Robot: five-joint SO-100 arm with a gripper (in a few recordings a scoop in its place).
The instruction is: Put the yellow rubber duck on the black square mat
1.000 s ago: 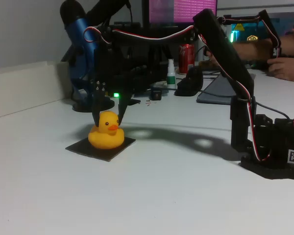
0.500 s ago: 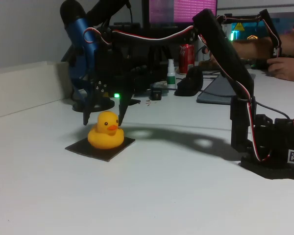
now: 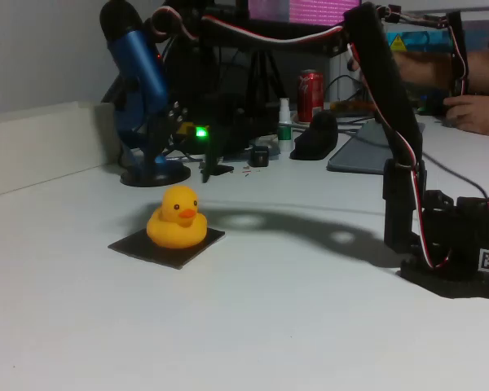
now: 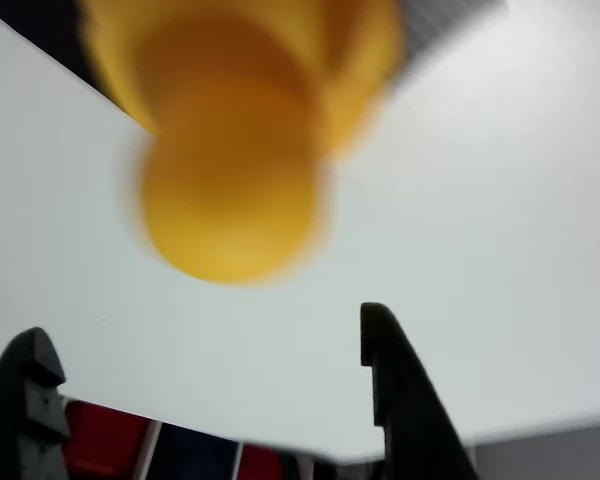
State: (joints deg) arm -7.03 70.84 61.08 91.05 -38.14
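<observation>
The yellow rubber duck (image 3: 178, 217) sits square on the black square mat (image 3: 167, 243), out on the white counter (image 3: 269, 309). Above and just behind, the hand (image 3: 189, 151) hangs released, fingers apart, gripping nothing. Placement looks done; next move is simply pulling clear without clipping the duck.
</observation>
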